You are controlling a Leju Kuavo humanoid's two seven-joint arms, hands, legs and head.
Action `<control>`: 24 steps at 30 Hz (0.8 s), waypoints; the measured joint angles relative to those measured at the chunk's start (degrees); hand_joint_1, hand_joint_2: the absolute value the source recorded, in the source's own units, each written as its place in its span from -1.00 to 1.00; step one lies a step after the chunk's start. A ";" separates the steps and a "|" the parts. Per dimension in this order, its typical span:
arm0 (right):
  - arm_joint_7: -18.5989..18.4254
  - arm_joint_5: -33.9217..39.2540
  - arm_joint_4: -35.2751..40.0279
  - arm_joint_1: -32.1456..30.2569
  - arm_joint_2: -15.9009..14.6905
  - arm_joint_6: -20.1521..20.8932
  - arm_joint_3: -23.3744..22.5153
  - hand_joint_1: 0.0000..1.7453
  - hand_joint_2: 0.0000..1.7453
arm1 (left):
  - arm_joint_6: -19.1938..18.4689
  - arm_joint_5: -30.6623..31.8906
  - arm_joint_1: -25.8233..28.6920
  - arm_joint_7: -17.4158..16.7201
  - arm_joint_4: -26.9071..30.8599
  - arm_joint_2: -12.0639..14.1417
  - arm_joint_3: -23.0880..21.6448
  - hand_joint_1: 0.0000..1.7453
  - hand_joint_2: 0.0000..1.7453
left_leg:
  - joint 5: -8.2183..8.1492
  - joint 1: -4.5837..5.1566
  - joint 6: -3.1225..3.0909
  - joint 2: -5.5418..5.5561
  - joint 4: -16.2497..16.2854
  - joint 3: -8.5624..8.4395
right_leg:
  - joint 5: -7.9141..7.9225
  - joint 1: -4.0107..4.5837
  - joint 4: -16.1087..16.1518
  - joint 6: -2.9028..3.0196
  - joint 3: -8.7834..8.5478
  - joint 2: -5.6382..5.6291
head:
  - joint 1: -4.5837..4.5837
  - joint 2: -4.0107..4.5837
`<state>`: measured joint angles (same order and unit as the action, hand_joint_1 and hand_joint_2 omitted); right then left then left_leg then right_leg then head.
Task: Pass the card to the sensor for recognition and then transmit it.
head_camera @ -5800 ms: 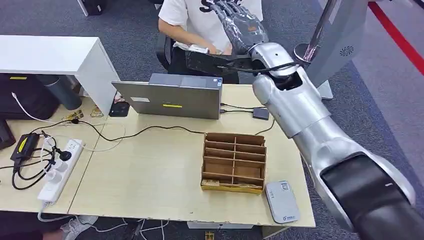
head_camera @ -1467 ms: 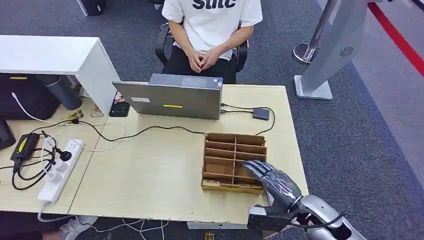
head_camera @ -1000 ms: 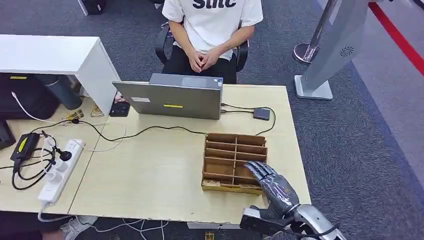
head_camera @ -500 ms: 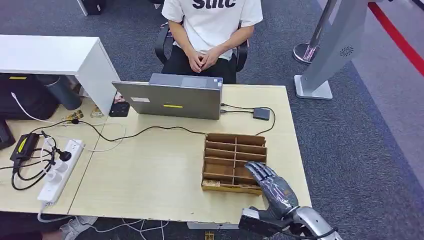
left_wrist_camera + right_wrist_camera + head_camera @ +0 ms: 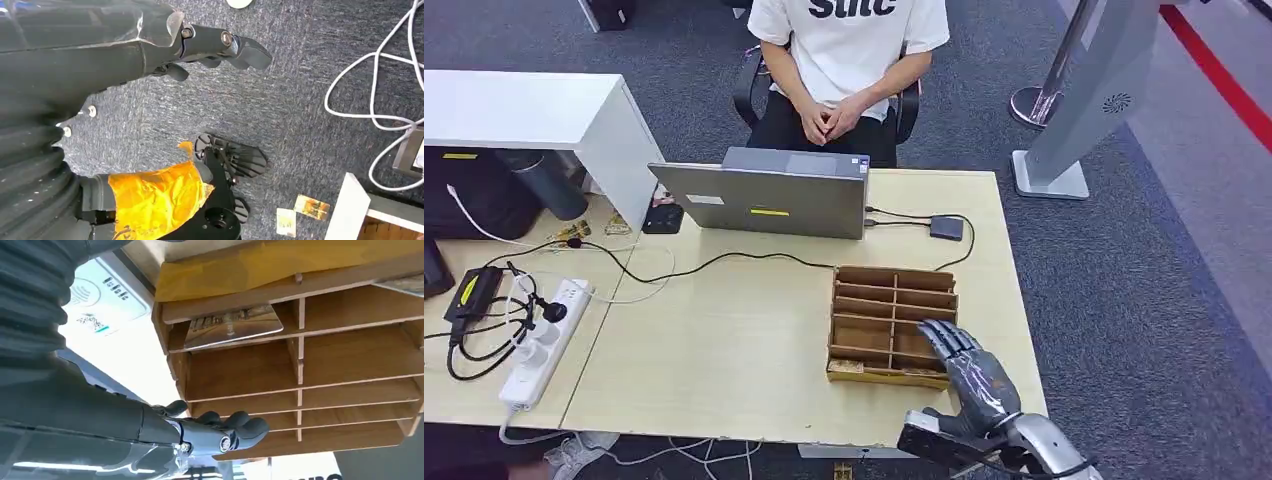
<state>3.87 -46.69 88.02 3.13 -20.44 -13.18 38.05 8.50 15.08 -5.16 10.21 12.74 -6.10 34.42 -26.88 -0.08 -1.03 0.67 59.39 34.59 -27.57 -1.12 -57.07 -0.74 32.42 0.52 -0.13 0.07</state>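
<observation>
A wooden slotted organizer stands on the right of the desk. A gold card lies in its row beside the yellow-taped front edge, and the card sits at the near left in the head view. My right hand hovers over the organizer's near right corner with fingers stretched out and nothing in them. From the wrist, the right hand reaches along the organizer, and the white card reader lies beside it. My left hand hangs over the carpet, holding nothing.
A person sits behind the desk with hands folded. A grey laptop stands at the desk's far side, with a cable to a small dark hub. A power strip and cables lie at left. A grey stand rises at right.
My right arm, earlier raised toward the seated person, has come back down over the card reader and the organizer's near corner. Over the last second it has barely shifted.
</observation>
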 joint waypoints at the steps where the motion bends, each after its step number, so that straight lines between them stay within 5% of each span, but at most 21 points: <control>1: 0.00 0.00 -0.11 -0.03 0.13 -0.02 0.00 -1.00 1.00 | 0.00 0.02 -0.01 0.00 0.00 0.00 0.00 -1.00 1.00 | 0.00 0.00 0.00 0.00 0.00 0.00 | 0.00 0.00 0.00 0.00 0.00 0.00 | 0.02 0.00; 21: 0.00 -0.55 -0.96 -0.27 1.44 -0.26 -0.90 -1.00 1.00 | 0.28 0.35 -0.07 -0.02 0.00 -0.02 0.00 -1.00 1.00 | 0.00 0.00 0.00 0.00 0.00 0.00 | 0.00 0.00 0.00 0.00 0.00 0.00 | 0.02 0.00; 22: 0.00 -0.76 -1.03 -0.27 1.51 -0.33 -0.90 -0.38 1.00 | 0.35 0.35 -0.07 -0.02 0.00 -0.02 0.00 -1.00 1.00 | 0.00 0.00 0.00 0.00 0.00 0.00 | 0.00 0.00 0.00 0.00 0.00 0.00 | 0.02 0.00; 23: -0.02 -0.96 -1.11 -0.28 1.57 -0.41 -0.92 0.52 1.00 | 0.42 0.35 -0.07 0.00 0.00 -0.02 0.00 -1.00 1.00 | 0.00 0.00 0.00 0.00 0.00 0.00 | 0.00 0.00 0.00 0.00 0.00 0.00 | 0.02 0.00; 24: -0.06 -1.11 -1.16 -0.29 1.64 -0.44 -0.92 0.70 1.00 | 0.44 0.37 -0.08 0.00 0.00 -0.02 0.00 -1.00 1.00 | 0.00 0.00 0.00 0.00 0.00 0.00 | 0.00 0.00 0.00 0.00 0.00 0.00 | 0.02 0.00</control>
<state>3.80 -47.80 86.86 2.84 -18.80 -13.62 37.13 8.94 15.45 -5.23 10.21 12.74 -6.12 34.42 -26.88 -0.08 -1.03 0.67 59.39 34.59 -27.57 -1.12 -57.07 -0.74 32.42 0.52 -0.11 0.07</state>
